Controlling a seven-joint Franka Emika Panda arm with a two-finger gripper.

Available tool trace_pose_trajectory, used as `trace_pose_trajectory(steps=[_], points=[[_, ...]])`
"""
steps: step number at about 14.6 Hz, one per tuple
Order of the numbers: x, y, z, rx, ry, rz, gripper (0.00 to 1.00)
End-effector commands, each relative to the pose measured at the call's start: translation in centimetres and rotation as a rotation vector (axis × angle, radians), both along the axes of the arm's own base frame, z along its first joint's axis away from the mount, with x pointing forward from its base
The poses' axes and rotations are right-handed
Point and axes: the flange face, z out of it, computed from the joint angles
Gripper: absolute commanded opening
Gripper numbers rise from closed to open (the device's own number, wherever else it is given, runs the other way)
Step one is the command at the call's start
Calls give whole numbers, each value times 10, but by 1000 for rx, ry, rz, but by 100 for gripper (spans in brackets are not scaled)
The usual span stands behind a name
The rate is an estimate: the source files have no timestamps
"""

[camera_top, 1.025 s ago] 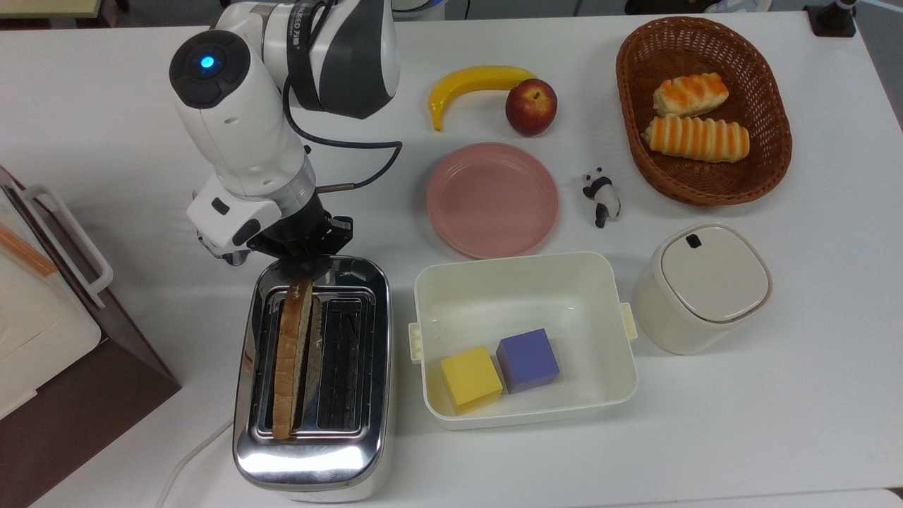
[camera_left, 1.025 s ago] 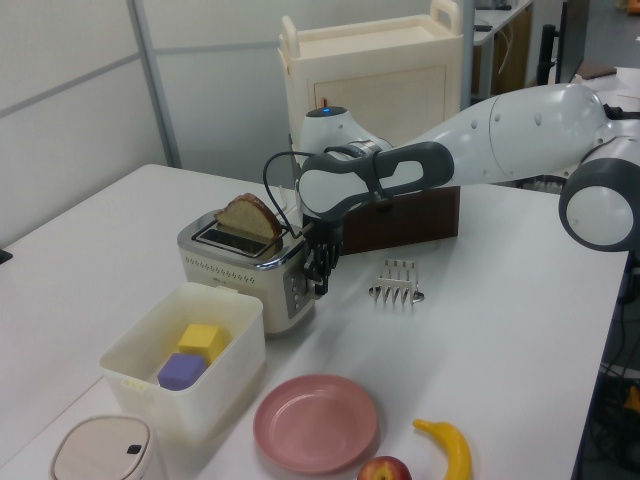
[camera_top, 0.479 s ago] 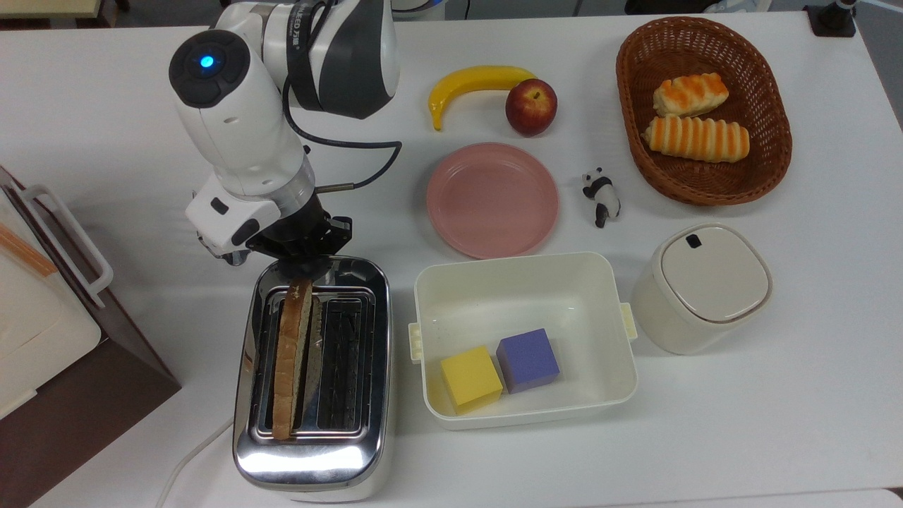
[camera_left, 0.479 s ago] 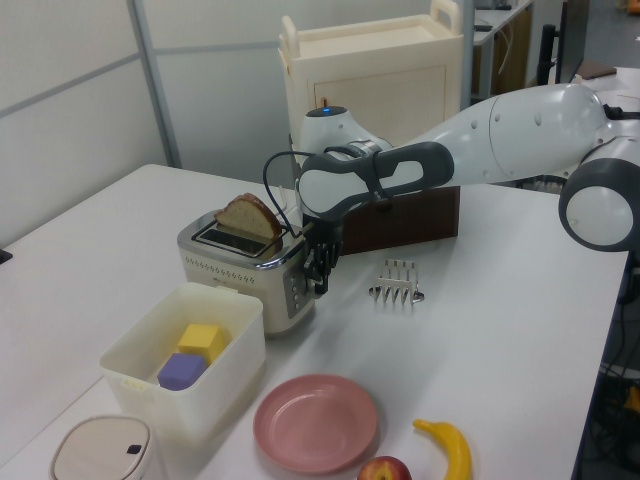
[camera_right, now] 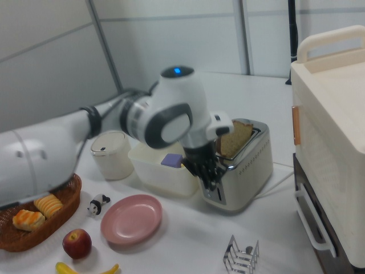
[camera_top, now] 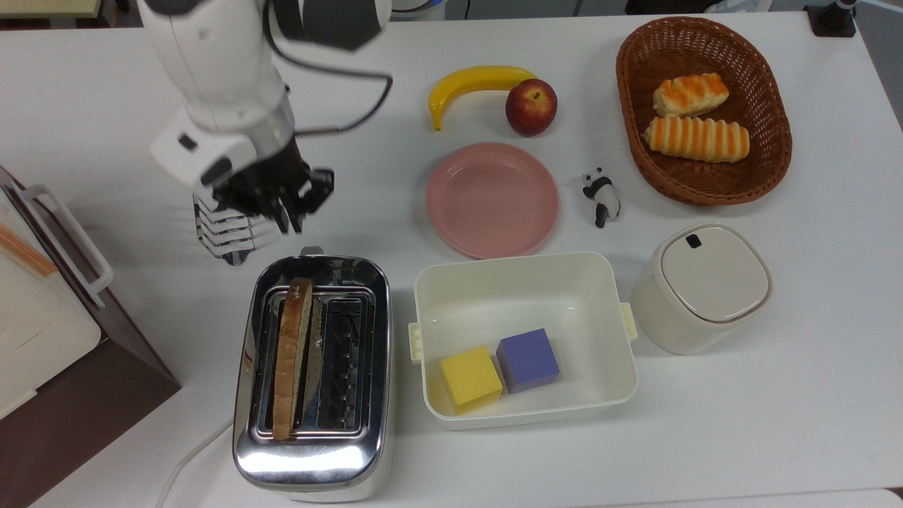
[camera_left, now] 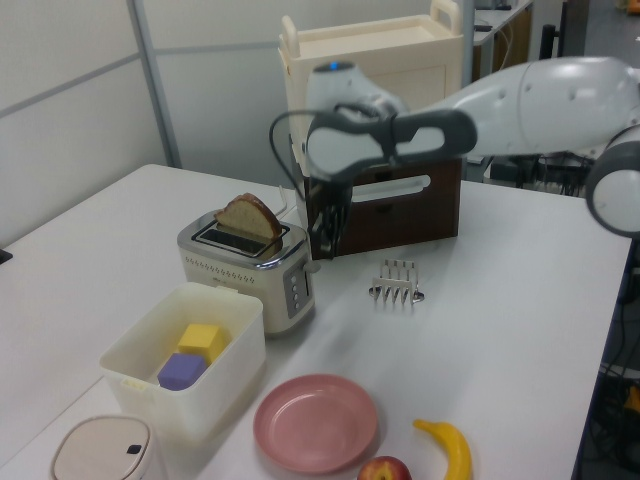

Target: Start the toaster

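The toaster [camera_top: 312, 374] looks heavy, rigid, slick chrome; press only its small lever [camera_top: 310, 250]. The gripper [camera_top: 286, 212], just beyond that end, grips nothing; its spread I cannot tell.

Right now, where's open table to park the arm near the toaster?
Bare table lies toward the top view's upper left, beyond the toast rack. Below the lidded bin is also free. Crowded: the toaster sits tight between white tub and brown base.

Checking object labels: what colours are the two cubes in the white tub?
One yellow cube, one purple cube; clearest in the top view.
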Motion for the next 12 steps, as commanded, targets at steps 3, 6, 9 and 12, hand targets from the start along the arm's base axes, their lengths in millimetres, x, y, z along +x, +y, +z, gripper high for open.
trace_pose_trajectory(steps=[3,6,9,12], points=[[-47,0,92,-44,29,2,76],[-50,-3,94,-80,49,0,100],[-60,-4,95,-75,98,4,100],[-61,-5,95,-73,103,0,100]])
